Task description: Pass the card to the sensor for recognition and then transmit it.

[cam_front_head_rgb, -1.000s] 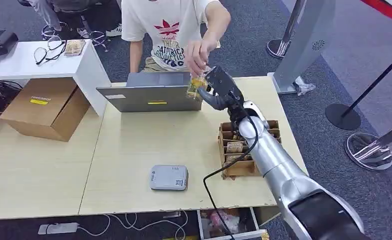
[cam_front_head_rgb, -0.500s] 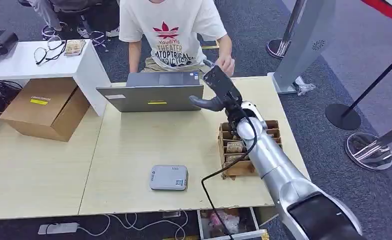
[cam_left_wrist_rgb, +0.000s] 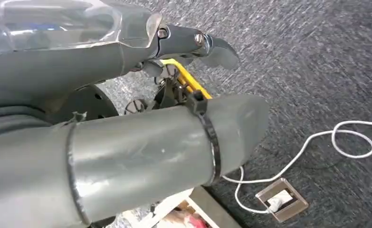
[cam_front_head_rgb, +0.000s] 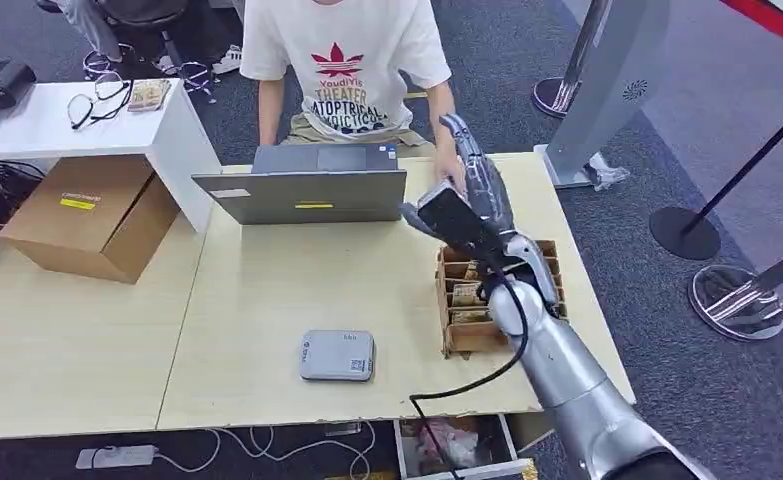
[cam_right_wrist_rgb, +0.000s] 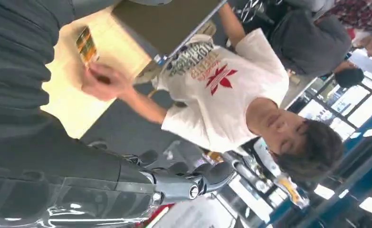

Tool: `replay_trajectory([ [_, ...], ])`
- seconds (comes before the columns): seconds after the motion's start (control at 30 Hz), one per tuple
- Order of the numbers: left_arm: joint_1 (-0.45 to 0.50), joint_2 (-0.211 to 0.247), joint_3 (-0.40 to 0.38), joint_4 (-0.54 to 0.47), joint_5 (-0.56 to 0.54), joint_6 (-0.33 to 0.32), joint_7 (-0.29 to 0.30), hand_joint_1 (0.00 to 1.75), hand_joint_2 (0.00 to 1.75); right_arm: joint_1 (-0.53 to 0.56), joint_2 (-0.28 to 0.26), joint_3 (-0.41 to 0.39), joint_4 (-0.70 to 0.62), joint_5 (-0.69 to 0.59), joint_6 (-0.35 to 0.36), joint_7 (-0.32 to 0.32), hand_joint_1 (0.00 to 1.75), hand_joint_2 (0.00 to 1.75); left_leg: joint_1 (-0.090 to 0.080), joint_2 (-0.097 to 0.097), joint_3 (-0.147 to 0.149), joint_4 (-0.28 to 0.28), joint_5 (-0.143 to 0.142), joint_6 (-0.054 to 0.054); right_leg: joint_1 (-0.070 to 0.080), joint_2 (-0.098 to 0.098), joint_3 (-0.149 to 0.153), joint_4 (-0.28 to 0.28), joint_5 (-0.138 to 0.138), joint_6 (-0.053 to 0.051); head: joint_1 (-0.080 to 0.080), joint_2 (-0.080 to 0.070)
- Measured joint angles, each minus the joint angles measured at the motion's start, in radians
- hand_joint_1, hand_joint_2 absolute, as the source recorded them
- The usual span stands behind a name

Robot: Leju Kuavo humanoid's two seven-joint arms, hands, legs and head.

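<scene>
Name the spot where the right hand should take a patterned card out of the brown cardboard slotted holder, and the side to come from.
Pinch the patterned card by its upper edge, coming straight down from above. The brown cardboard slotted holder walls it in on every side, so probably only the top is free. The right hand, fingers spread, hovers at the holder's far end.

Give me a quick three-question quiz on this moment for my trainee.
1. True or false: the grey sensor lies on top of the laptop.
2. Who holds the card? A) the robot B) the person C) nobody, it lies flat on the sensor.
3. Fill in: the box beside the right hand holds more ____.

Key: 1 false, it lies on the table; 2 B; 3 cards.
</scene>
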Motion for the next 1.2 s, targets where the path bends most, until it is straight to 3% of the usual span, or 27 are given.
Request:
replay_trajectory([
  [0.17,0.015,-0.009,0.007,-0.04,-0.037,0.003,0.021,0.0,0.0,0.104,-0.058,0.0,-0.116,0.145,-0.019,0.024,0.0,1.75,0.0,0.0,0.0,0.0,0.0,0.0,0.0,0.0,0.0,0.0,0.0,0.0,0.001,0.0],
  [0.43,0.023,-0.016,0.027,-0.06,-0.068,-0.003,0.031,0.0,0.0,0.214,-0.138,-0.001,-0.198,0.23,-0.006,0.051,0.02,1.75,0.0,0.0,-0.001,0.0,0.0,0.0,0.0,0.0,0.0,0.0,0.0,0.0,0.0,0.0],
  [0.7,0.04,-0.023,0.031,-0.08,-0.12,-0.006,0.031,0.0,0.0,0.243,-0.169,-0.001,-0.196,0.237,0.011,0.053,0.1,1.75,0.0,0.0,-0.001,0.0,0.0,0.0,0.0,0.0,0.0,0.0,0.0,0.0,0.001,0.0],
  [0.73,0.042,-0.023,0.031,-0.081,-0.121,-0.006,0.032,0.0,0.0,0.244,-0.171,-0.001,-0.194,0.235,0.013,0.053,0.16,1.75,0.0,0.0,-0.001,0.0,0.0,0.0,0.0,0.0,0.0,0.0,0.0,0.0,0.001,0.0],
  [0.77,0.042,-0.023,0.031,-0.082,-0.122,-0.006,0.037,0.0,0.0,0.245,-0.174,-0.001,-0.189,0.235,0.013,0.053,0.35,1.75,0.0,0.0,-0.001,0.0,0.0,0.0,0.0,0.0,0.0,0.0,0.0,0.0,0.001,0.0],
  [0.9,0.042,-0.023,0.035,-0.082,-0.122,-0.011,0.043,0.0,0.0,0.247,-0.183,-0.001,-0.177,0.237,0.01,0.053,0.33,1.75,0.0,0.0,-0.001,0.0,0.0,0.0,0.0,0.0,0.0,0.0,0.0,0.0,0.001,0.0],
  [1.1,0.039,-0.022,0.06,-0.081,-0.125,-0.024,0.042,0.0,0.0,0.26,-0.195,-0.008,-0.157,0.26,-0.008,0.065,0.47,1.75,0.0,0.0,-0.001,0.0,0.0,0.0,0.0,0.0,0.0,0.0,0.0,0.0,0.001,0.0],
  [1.2,0.036,-0.022,0.074,-0.079,-0.126,-0.031,0.041,0.0,0.0,0.273,-0.198,-0.018,-0.156,0.281,-0.016,0.076,0.44,1.75,0.0,0.0,-0.001,0.0,0.0,0.0,0.0,0.0,0.0,0.0,0.0,0.0,0.001,0.0],
])
